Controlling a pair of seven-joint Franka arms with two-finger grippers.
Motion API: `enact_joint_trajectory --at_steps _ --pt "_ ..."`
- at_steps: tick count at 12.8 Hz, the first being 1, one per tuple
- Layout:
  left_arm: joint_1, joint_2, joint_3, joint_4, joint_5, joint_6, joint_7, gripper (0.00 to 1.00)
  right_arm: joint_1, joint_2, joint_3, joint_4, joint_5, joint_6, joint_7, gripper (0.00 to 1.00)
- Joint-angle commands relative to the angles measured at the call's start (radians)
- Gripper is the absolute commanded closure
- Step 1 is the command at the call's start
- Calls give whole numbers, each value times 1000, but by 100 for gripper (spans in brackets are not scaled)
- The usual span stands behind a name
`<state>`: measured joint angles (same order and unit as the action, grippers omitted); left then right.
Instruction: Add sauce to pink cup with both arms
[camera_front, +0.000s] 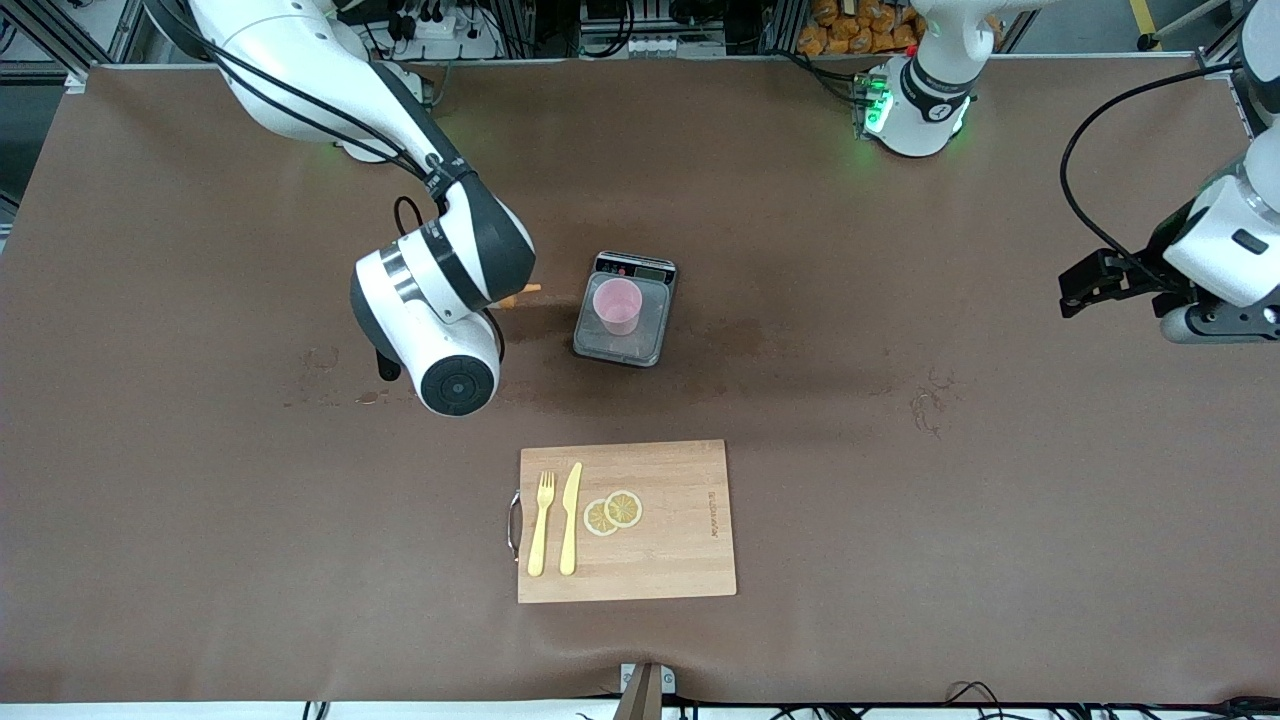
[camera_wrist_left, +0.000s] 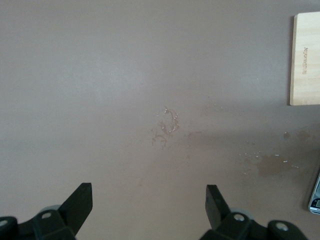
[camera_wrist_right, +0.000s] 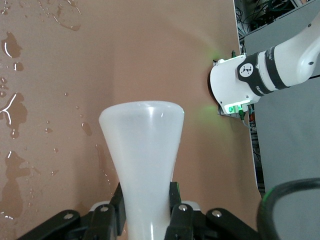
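The right gripper (camera_wrist_right: 145, 215), jaws pinching the translucent white squeeze bottle (camera_wrist_right: 142, 155), hovers beside the pale-pink tumbler (camera_front: 617, 305) on the steel scale (camera_front: 625, 310); pouring remains. The left gripper (camera_wrist_left: 149, 202) waits, jaws spread.

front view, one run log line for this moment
right gripper: shut on sauce bottle | left gripper: open, waiting | pink cup: on scale

I'm working in a robotics lab: my two white arms (camera_front: 440, 270) bolt to a brown-covered table (camera_front: 900, 500) on green-lit bases (camera_front: 905, 105) (cables trailing everywhere), with aluminium framing (camera_front: 520, 25) and power strips (camera_front: 440, 25) along the edge by my bases.
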<state>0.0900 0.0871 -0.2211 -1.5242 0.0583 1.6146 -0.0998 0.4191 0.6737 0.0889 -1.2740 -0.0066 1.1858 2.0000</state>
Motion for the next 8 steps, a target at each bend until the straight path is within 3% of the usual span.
enact_joint_trajectory --at_steps 1,5,8 --pt "-12 -44 12 -48 -17 -2 6 0 10 0 -11 8 -27 -26 22 69" --pt "-16 -58 14 -70 -17 -2 8 0 10 3 -14 12 -33 -25 52 74" --pt "-18 -58 14 -74 -17 -2 8 0 10 3 -12 15 -43 -21 52 85"
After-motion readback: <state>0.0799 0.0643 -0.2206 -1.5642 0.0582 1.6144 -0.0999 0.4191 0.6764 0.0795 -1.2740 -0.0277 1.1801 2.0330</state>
